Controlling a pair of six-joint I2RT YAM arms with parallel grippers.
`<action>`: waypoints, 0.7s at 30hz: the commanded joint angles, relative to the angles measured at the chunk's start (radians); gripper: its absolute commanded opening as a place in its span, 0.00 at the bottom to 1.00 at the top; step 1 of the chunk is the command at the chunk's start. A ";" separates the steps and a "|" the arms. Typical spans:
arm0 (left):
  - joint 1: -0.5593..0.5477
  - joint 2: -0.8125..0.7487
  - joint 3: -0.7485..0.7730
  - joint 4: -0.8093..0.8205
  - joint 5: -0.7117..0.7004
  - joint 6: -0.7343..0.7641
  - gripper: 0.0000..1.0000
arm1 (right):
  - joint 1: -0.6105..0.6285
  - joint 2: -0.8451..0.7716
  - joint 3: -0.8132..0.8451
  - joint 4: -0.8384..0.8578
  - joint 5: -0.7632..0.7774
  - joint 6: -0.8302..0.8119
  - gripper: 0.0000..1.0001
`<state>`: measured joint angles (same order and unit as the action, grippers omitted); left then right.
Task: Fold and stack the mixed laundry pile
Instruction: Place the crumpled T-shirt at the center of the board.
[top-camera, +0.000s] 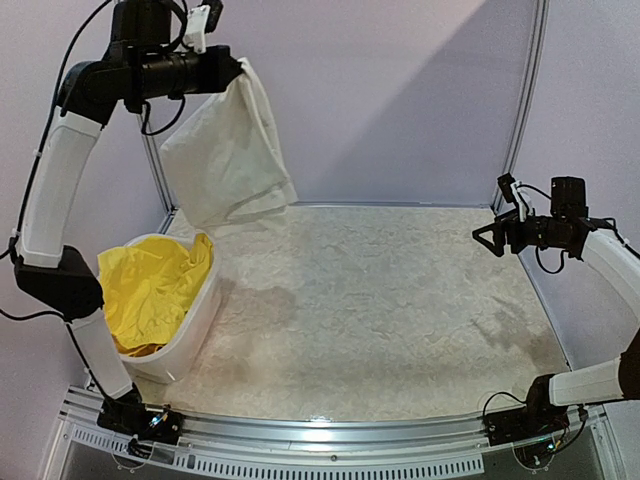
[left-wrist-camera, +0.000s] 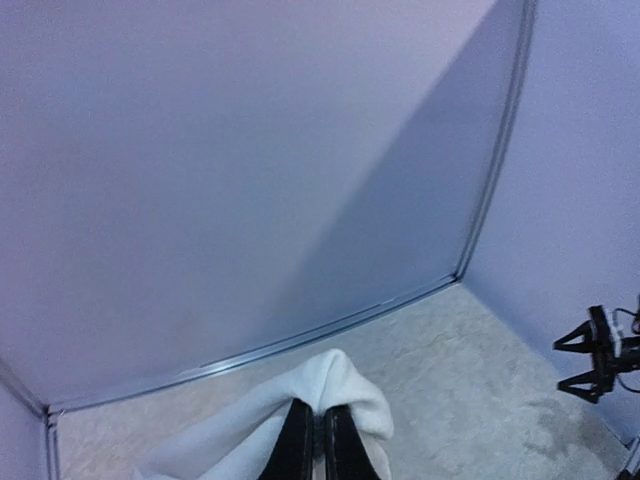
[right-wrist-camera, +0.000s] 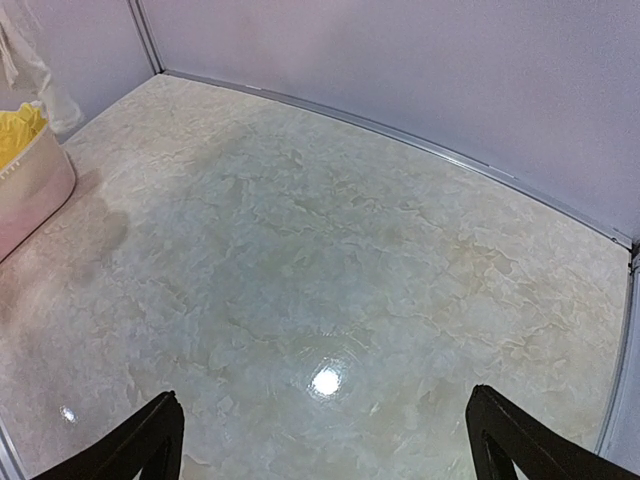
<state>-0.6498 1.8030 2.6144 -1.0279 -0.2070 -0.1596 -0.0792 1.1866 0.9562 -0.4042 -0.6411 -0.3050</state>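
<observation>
My left gripper (top-camera: 238, 68) is shut on a white T-shirt (top-camera: 228, 155) and holds it high at the back left; the shirt hangs down to the table's far edge. In the left wrist view the black fingers (left-wrist-camera: 318, 440) pinch a fold of the white cloth (left-wrist-camera: 345, 385). Bright yellow shorts (top-camera: 150, 285) fill the white basket (top-camera: 205, 310) at the left. My right gripper (top-camera: 483, 237) is open and empty above the right side of the table; its fingertips (right-wrist-camera: 150, 440) are spread wide over bare tabletop.
The marbled tabletop (top-camera: 380, 310) is enclosed by pale walls with metal frame posts (top-camera: 525, 100) at the back corners. The basket and yellow cloth also show at the left edge of the right wrist view (right-wrist-camera: 30, 170).
</observation>
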 joint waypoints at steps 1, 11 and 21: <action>-0.165 0.060 0.071 0.310 0.136 0.112 0.00 | 0.004 -0.008 -0.008 -0.007 0.009 -0.006 0.99; -0.378 0.139 -0.140 0.364 0.147 0.067 0.00 | -0.002 -0.051 0.003 -0.007 0.078 0.002 0.99; 0.007 0.356 -0.383 0.137 0.113 -0.342 0.50 | -0.016 0.004 0.072 -0.076 0.136 0.014 0.98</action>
<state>-0.8463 2.0384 2.2303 -0.7094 -0.0921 -0.3252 -0.0879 1.1492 0.9768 -0.4240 -0.5499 -0.3000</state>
